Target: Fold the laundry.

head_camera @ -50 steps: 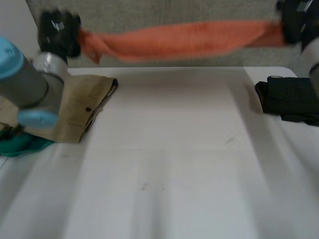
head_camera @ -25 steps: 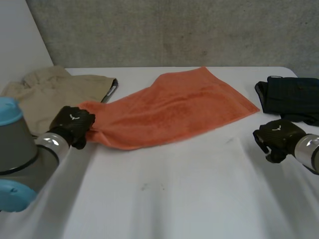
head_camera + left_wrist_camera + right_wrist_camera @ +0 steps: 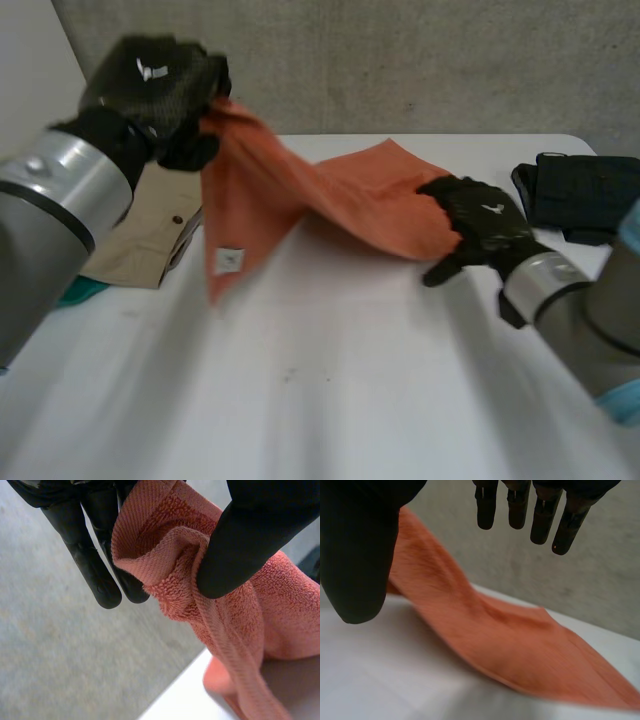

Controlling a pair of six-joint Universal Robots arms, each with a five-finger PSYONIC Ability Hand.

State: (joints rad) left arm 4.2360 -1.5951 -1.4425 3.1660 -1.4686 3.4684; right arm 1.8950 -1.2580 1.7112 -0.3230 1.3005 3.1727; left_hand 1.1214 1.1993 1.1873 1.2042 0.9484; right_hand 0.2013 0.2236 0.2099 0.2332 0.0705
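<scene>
left hand (image 3: 150, 82): pinching raised corner of orange terry towel (image 3: 350, 200) | right hand (image 3: 482, 228): splayed, empty, at towel's opposite edge | risk: dragging, bunching while unpinned

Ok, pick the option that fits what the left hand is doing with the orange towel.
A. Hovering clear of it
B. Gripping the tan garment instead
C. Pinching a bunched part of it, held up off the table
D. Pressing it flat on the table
C: the left hand pinches a bunched part of the orange towel between thumb and fingers, high above the table.
</scene>
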